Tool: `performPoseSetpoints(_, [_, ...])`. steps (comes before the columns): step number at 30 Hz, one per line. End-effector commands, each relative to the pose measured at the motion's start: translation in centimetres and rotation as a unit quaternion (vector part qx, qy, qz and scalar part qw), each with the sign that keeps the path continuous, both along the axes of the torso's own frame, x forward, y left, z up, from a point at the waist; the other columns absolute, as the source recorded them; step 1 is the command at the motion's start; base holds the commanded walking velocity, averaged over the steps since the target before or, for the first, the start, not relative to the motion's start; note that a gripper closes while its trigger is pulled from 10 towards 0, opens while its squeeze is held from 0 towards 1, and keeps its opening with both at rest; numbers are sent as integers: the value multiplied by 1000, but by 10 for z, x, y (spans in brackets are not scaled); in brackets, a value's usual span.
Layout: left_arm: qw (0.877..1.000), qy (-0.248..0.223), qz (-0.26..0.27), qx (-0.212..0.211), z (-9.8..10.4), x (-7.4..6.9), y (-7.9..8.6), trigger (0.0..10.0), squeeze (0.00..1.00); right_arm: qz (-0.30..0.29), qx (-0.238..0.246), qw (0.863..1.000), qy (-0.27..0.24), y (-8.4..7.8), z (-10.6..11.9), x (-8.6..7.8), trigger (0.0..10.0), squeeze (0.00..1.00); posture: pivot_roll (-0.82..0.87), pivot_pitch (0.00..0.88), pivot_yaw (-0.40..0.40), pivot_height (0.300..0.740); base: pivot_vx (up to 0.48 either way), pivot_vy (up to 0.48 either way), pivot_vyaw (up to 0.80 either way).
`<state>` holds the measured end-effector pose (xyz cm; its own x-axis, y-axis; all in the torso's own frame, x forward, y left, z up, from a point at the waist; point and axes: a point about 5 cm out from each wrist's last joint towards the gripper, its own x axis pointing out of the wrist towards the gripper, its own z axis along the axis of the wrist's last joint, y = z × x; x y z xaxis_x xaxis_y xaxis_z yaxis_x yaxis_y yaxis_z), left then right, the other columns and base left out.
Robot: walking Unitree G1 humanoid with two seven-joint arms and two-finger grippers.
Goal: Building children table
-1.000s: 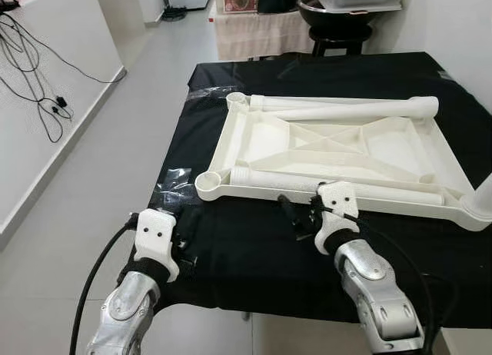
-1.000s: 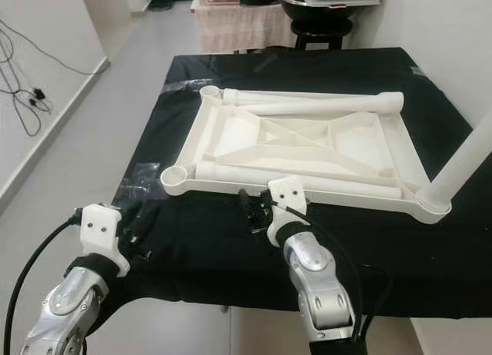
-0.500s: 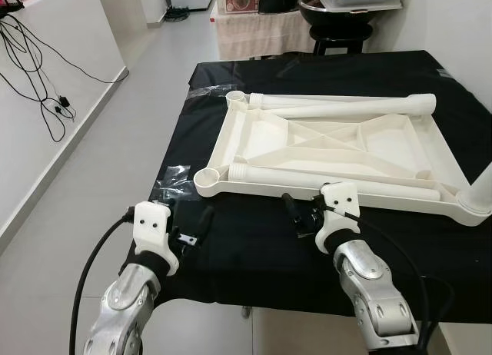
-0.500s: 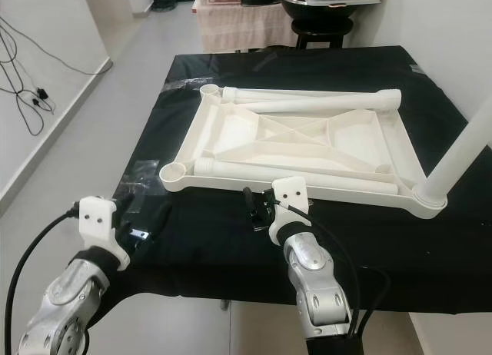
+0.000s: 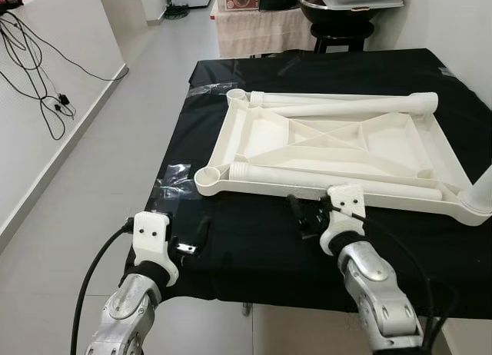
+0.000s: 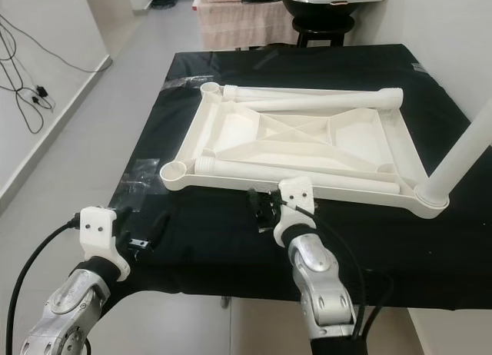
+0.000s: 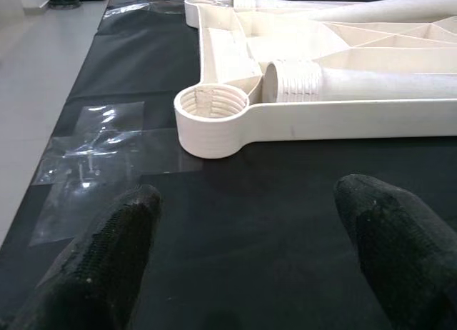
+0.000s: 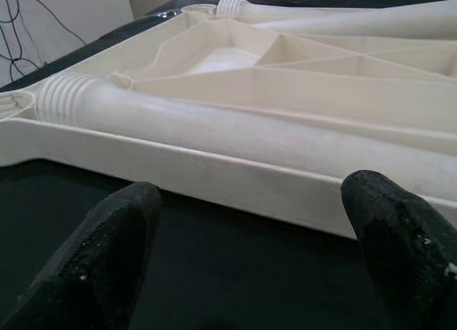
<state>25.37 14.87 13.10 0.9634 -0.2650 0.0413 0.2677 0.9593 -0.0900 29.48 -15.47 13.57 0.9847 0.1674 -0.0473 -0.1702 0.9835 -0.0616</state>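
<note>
The white tabletop (image 5: pixel 338 151) lies underside up on the black-covered table (image 5: pixel 254 247), loose legs (image 5: pixel 338 184) resting inside its frame. Right gripper (image 5: pixel 301 215) hovers spread and empty at the near rim; left gripper (image 5: pixel 201 233), also spread, sits near the corner socket (image 7: pixel 212 105). Risk: a nudged rim probably rolls a leg. No legible writing.

My two silver, segmented arms end in white wrist housings bearing small screw holes; black cables trail behind. Left claw (image 5: pixel 196 238) and right claw (image 5: pixel 301 215): black, textured fingers.
</note>
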Motion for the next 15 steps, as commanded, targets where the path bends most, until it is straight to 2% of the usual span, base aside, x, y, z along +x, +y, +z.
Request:
performPoseSetpoints(1, [1000, 14, -1, -1, -5, 0, 1, 10000, 0, 13, 5, 1000, -11, 3, 2, -2, 10000, 0, -81, 98, 50, 740, 0, 0, 0])
performPoseSetpoints(5, [1000, 14, -3, -2, -5, 0, 1, 10000, 0, 28, 2, 1000, -5, 7, 1, -1, 10000, 0, -80, 96, 50, 740, 194, 0, 0])
performPoseSetpoints(9, [1000, 15, -5, -1, -6, 0, 1, 10000, 0, 36, 7, 999, -10, 9, 1, -1, 10000, 0, -80, 93, 51, 740, 304, 0, -413])
performPoseSetpoints(15, [1000, 15, -10, 1, -6, 0, 0, 10000, 0, 43, 18, 999, 1, 9, -2, -1, 10000, 0, -78, 87, 52, 740, 324, 0, 0])
